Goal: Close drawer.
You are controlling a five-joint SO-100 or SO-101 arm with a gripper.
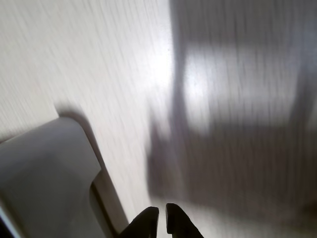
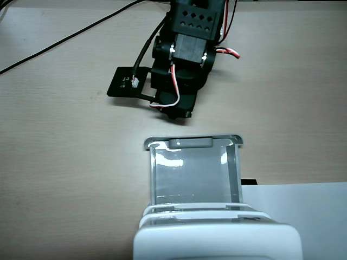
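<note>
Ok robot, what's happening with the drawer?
Pincer nearly shut, empty. Drawer pulled out of cabinet, untouched. Nothing between them.

Wrist camera low; fixed camera facing arm (image 2: 184,59)

Translucent grey drawer (image 2: 193,173) — pulled fully out, handle tab facing arm

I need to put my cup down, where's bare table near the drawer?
Bare table lies left of the open drawer. Crowded between the drawer's front lip and the arm, around the black plate, and right, where white paper lies.
</note>
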